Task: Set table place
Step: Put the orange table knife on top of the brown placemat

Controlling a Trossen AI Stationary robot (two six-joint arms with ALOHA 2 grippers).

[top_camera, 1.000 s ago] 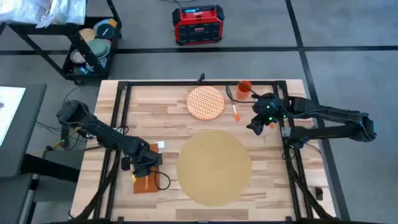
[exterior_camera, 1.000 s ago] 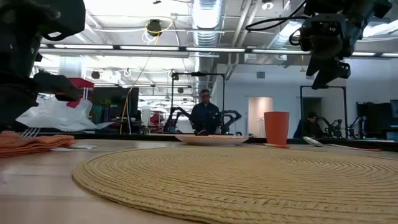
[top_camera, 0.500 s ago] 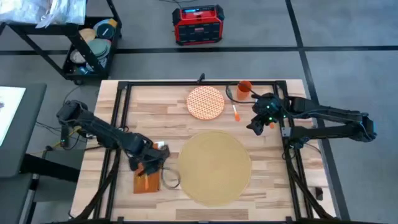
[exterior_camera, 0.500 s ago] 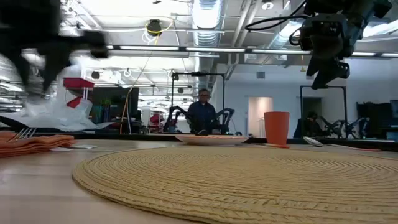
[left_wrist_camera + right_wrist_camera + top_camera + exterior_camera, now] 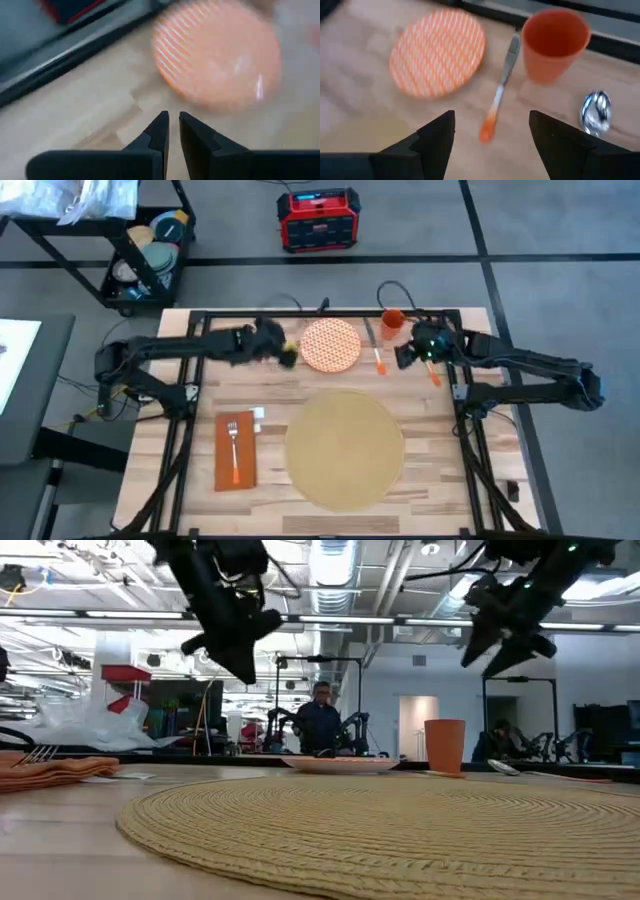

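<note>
While the left gripper [image 5: 288, 354] hangs above the table [image 5: 210, 380] just left of the plate [image 5: 331, 344] in the upper middle of the high view, its fingers [image 5: 159, 131] are pinched nearly together with only a thin slit between them and nothing held. Its wrist view shows the orange-and-white plate lying on the wood just ahead of the fingertips.

On the upper right of the high view, the right gripper [image 5: 403, 356] floats over the planks beside the orange cup [image 5: 393, 322]. Its fingers [image 5: 436, 134] are spread wide and empty. Ahead of them in the wrist view lie a knife [image 5: 500, 89] with an orange handle, the cup just beside the blade, and a spoon [image 5: 596, 111] near the right edge of that frame.

The large tan woven placemat [image 5: 345, 447] sits bare in the lower middle of the high view, apart from both grippers. To its left, an orange napkin [image 5: 235, 451] lies flat with a fork [image 5: 233, 446] resting on it. Seen from the low view, a person [image 5: 320, 726] stands in the room beyond the table.
</note>
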